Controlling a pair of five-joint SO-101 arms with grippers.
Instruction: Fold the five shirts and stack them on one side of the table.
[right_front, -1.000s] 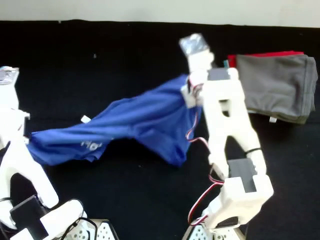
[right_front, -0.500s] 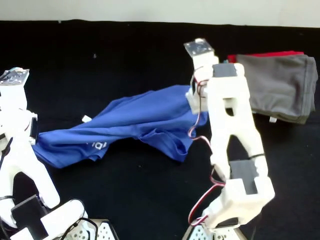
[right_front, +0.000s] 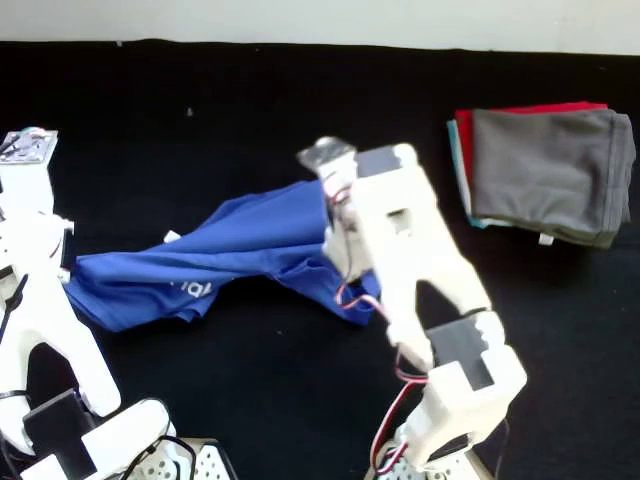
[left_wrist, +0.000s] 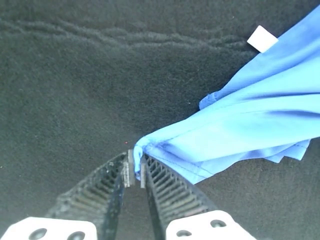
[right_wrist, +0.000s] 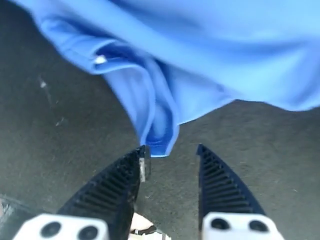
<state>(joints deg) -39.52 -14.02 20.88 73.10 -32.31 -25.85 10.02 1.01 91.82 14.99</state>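
Already, a stack of folded shirts (right_front: 550, 175) was seen at the far right side of the black table (right_front: 200, 110). Grey was on top, with red and teal edges beneath; the exact count could not be told. 1 blue shirt (right_front: 250, 240) lay unfolded, stretched in a loose, wrinkled band across the middle of the table, well apart from the stack. The task was judged to be well along, with this shirt yet to be flattened, folded and added to the stack.

The left gripper (left_wrist: 134, 162) was pressed together on 1 corner of the blue shirt. The cloth was pinched right at the fingertips, at the shirt's left end, low over the table. The right gripper (right_wrist: 171, 150) was held spread, with nothing gripped. A folded hem of the blue shirt hung just beyond its fingertips, roughly in line with the gap between them and nearest to 1 tip. In the high view, the right arm (right_front: 400, 240) was seen over the shirt's right end.
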